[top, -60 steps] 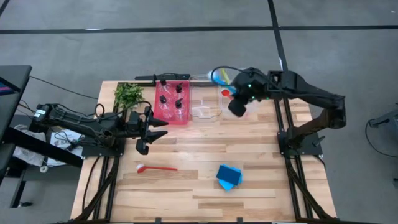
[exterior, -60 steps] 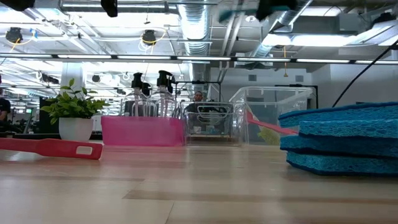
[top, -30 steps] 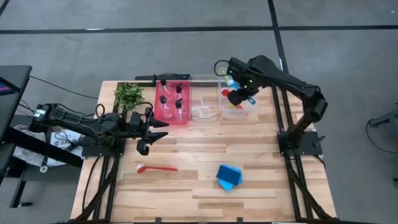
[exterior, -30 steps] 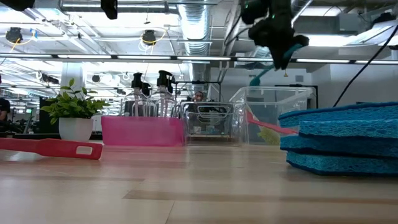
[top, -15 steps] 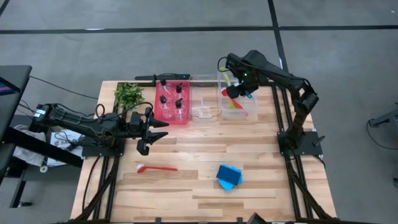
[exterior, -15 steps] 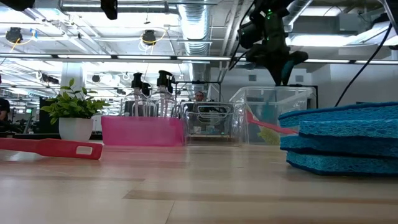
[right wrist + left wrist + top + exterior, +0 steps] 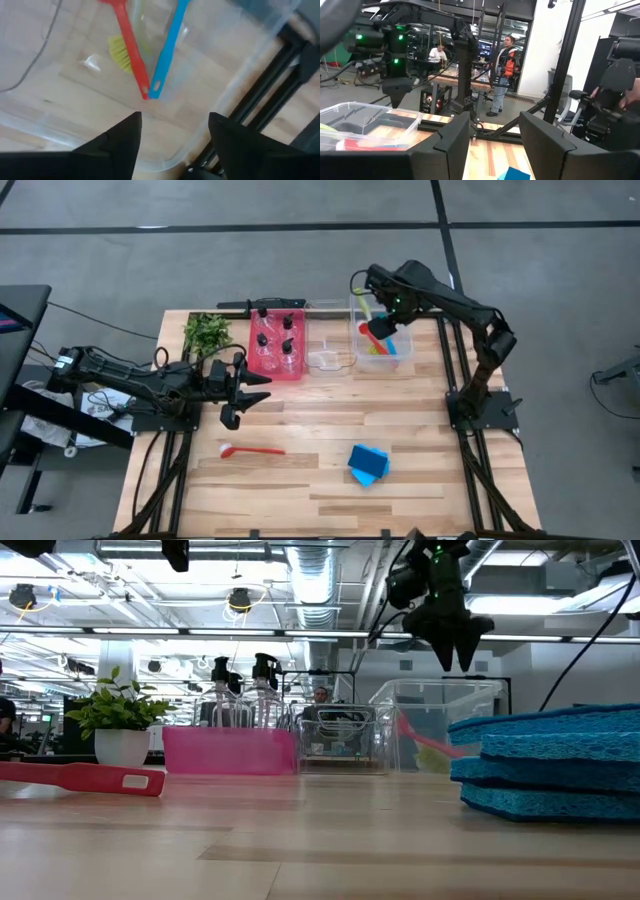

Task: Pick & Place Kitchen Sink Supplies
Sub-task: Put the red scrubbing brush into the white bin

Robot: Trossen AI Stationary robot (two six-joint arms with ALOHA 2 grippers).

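Our right gripper hung with its jaws spread and empty over the right-hand clear bin at the far side of the tabletop. Directly below, inside that bin, the blue brush lay beside the red brush, their handle ends touching, with yellow-green bristles showing next to them. We judged the release done; to finish it well we should lift straight up, jaws kept apart, so neither fingertip catches a handle or the bin wall. Our left gripper waited high by the red bin holding the bottles, jaws also parted and empty. Nearer us, a red brush and the blue sponges lay loose on the tabletop, well apart, apparently next.
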